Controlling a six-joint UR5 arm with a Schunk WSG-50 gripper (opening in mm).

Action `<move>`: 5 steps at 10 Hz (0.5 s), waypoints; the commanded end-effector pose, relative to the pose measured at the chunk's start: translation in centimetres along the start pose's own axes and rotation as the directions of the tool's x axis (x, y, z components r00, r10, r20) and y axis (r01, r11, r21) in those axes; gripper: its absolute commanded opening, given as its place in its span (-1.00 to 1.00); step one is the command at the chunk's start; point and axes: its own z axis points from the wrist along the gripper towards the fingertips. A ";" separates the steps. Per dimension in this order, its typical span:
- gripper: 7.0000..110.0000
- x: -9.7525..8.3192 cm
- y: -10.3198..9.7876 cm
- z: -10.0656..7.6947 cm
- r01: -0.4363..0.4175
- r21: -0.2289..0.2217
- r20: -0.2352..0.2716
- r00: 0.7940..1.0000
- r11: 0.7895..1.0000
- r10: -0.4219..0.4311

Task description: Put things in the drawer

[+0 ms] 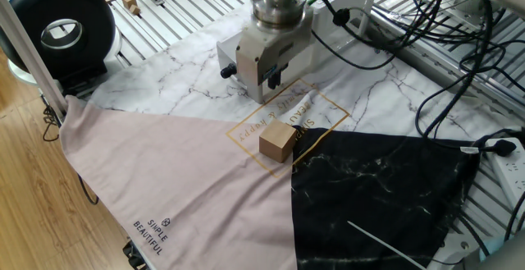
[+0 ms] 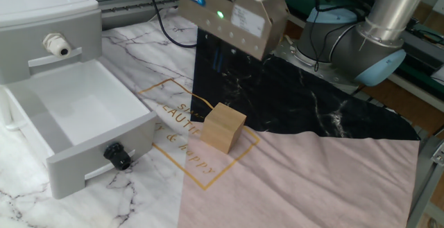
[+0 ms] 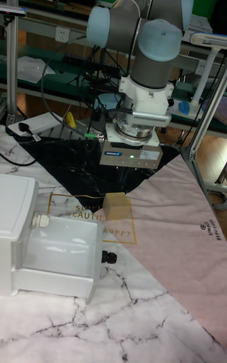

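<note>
I am holding my gripper [image 2: 220, 62] in the air above the table, off the cloth and touching nothing. Its dark fingers [image 1: 271, 77] are showing only partly under the grey housing, and I cannot tell whether they are apart or together.

The cube [image 2: 223, 127] is sitting flat on the cloth, tan-brown, matte, with crisp edges, inside the gold-printed square [image 2: 198, 139] where the marble, black and pink panels meet. It is lying just beside the drawer [image 2: 83, 127] and outside it. The drawer is standing pulled out of the white cabinet [image 2: 41, 20], a smooth white box with a small black round knob [image 2: 117, 156] on its front; its inside is showing bare white. A pale knob [image 2: 55, 44] is sticking out of the cabinet front above it.

The cloth is lying in three panels: white marble print [image 1: 189, 73], wrinkled dusty pink [image 1: 164, 180] and black marble print [image 1: 385, 188]. Dark cables [image 1: 426, 24] are trailing over the slatted metal tabletop behind. A round black device [image 1: 57, 28] is standing at the table's far corner, well apart from the cube. Nothing is lying between the cube and the drawer.
</note>
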 end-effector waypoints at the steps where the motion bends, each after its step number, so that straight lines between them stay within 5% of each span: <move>1: -1.00 0.2 0.0 0.7 0.006 0.028 0.017 1.000 1.000 -0.007; 2: -1.00 -1.1 -0.2 0.6 0.028 0.034 0.066 0.997 0.999 -0.030; 5: -1.00 -0.2 2.1 0.6 0.205 -0.052 0.043 0.978 0.977 -0.203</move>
